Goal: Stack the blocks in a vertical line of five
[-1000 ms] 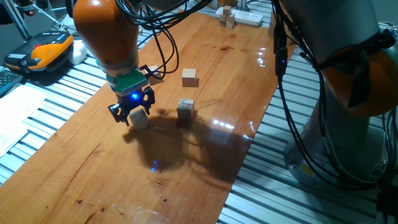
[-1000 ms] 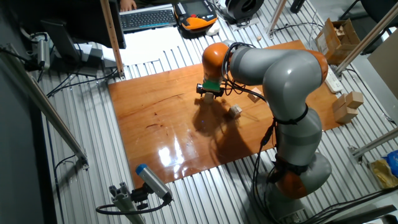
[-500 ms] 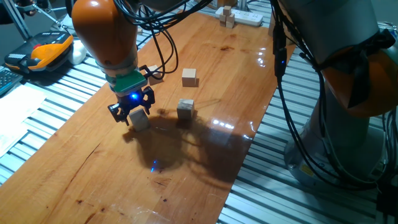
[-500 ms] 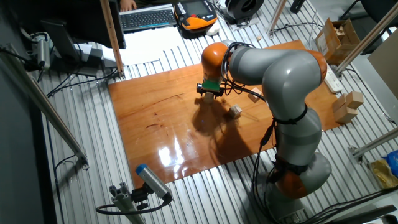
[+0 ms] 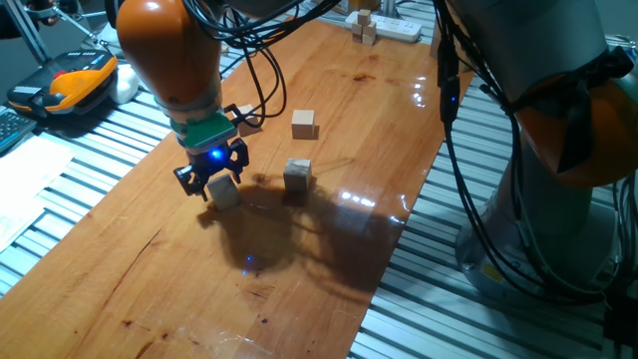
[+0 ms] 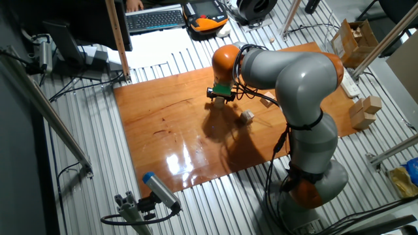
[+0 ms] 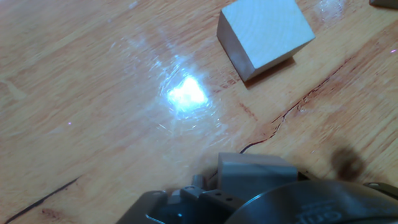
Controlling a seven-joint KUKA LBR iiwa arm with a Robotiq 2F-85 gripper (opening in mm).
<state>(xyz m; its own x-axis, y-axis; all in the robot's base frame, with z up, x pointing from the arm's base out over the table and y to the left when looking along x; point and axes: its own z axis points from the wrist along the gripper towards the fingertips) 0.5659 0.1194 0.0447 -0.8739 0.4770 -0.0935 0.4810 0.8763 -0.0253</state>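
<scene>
A glossy wooden desk (image 5: 329, 140) runs diagonally across the frame, carrying light-tan blocks at centre (one (image 5: 297, 176) mid-frame, another (image 5: 304, 124) just above, a third (image 5: 224, 191) left of centre) and a white power strip (image 5: 391, 27) at top.

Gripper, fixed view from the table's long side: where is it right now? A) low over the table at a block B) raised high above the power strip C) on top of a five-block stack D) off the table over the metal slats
A: the gripper sits low over the table with a block at its fingers; no stack is built yet.
</scene>
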